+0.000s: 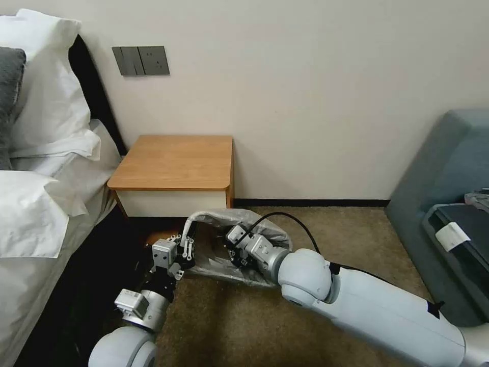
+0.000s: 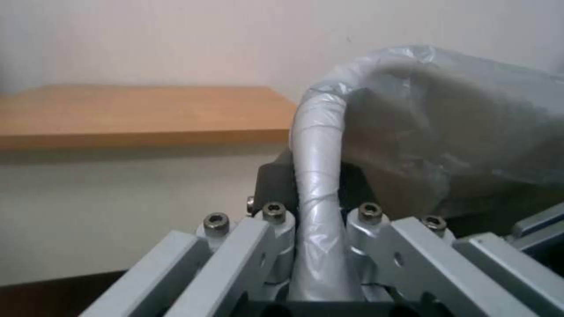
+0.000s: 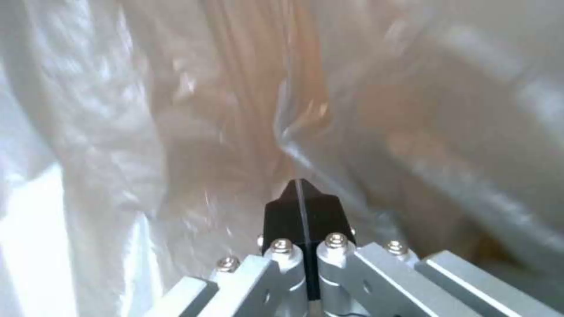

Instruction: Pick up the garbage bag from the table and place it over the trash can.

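**Both claws at the bin, bag over the rim**

Trash can (image 1: 204, 232) is held up off the brown carpet (image 1: 316, 239) by the left claw, just in front of the nightstand, its rim about as high as the nightstand's top or higher. The garbage bag (image 1: 239, 221), thin grey translucent plastic, is draped over the can's rim and hangs loosely inside it. The nightstand surface (image 1: 175, 160) sits against the wall beside the bed (image 1: 46, 204).

Left arm: comes up from the lower left of the head view, elbow low, wrist pointing up toward the can's near-left corner. Left claw (image 1: 184, 248) straddles the rolled rim there. In the left wrist view the plastic-wrapped rim (image 2: 317, 176) runs between the two fingers (image 2: 276, 185), which stand on either side of it, pinching rim and bag film together.

Right arm: reaches across from the lower right, forearm long and nearly level, wrist bent toward the can, a black cable (image 1: 290, 219) looping over it. Right claw (image 1: 235, 253) is down inside the bag's opening. In the right wrist view its black fingertips (image 3: 302, 211) are pressed together to a single seam, with crinkled plastic (image 3: 176, 132) all round; whether any film is caught between the tips cannot be told.

A grey-blue sofa (image 1: 448, 204) stands at the right edge, well apart from the can.
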You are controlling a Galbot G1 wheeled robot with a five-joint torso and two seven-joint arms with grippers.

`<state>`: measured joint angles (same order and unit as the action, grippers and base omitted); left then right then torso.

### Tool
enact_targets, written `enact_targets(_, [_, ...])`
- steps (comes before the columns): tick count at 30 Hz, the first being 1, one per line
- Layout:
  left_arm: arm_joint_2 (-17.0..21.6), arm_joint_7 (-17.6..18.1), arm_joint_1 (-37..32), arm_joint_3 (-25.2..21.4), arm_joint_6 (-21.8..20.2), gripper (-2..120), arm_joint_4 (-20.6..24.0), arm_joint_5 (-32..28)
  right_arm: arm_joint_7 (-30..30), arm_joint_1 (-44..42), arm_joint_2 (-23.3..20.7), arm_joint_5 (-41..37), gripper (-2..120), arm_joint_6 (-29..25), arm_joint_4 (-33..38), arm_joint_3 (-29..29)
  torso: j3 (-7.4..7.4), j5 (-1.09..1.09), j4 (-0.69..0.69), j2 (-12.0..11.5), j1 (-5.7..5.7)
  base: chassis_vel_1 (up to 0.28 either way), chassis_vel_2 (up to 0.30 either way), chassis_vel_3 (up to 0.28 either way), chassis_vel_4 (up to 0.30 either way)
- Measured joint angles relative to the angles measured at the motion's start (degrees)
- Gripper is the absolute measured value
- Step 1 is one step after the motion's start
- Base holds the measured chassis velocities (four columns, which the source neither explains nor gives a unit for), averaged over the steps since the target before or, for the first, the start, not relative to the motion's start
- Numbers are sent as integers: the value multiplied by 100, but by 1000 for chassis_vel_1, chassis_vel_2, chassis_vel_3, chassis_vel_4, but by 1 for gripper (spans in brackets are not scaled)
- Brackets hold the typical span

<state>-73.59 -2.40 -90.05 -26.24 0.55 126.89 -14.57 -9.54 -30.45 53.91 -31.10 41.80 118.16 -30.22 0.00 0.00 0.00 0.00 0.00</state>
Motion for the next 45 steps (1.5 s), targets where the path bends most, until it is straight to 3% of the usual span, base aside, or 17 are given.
enact_targets(8, [-20,252,79,51,-209,4,-100,-447,102,-126,-186,-526,0,-139,353,400,0,0,0,0,0,0,0,0,0])
enact_targets(15, [-35,628,130,101,-433,4,-278,-925,127,-487,-326,-1144,0,-585,527,982,0,1,1,0,0,0,0,0,0])
enact_targets(19, [-84,864,127,89,-636,4,-408,-1148,254,-955,-453,-1209,0,-873,681,1503,0,1,0,0,0,0,0,0,0])
enact_targets(22, [-140,1070,100,107,-759,4,-522,-1257,600,-1830,-608,-946,0,-1520,826,2255,0,2,-1,0,-1,0,0,0,0])
enact_targets(25, [-168,1203,87,155,-824,4,-528,-1341,656,-2272,-620,-760,-2,-1685,912,2677,-1,2,-1,0,-1,0,0,0,0])
enact_targets(27, [-193,1396,46,222,-934,4,-475,-1458,644,-2743,-515,-439,7,-1903,979,3214,-1,1,-3,0,-1,0,0,0,0])
enact_targets(32, [-316,1587,-173,175,-974,4,-309,-1467,537,-2987,-215,270,21,-2316,774,3460,-1,1,0,0,0,0,0,0,0])
enact_targets(35, [-400,1723,-332,153,-1051,4,-173,-1455,465,-3486,277,1198,34,-2700,601,3658,-1,1,2,0,-1,0,0,0,0])
enact_targets(45, [-357,1654,-467,289,-1318,4,-218,-1404,183,-4786,1107,2343,69,-2966,753,4000,-1,0,0,2,-1,0,0,0,0])
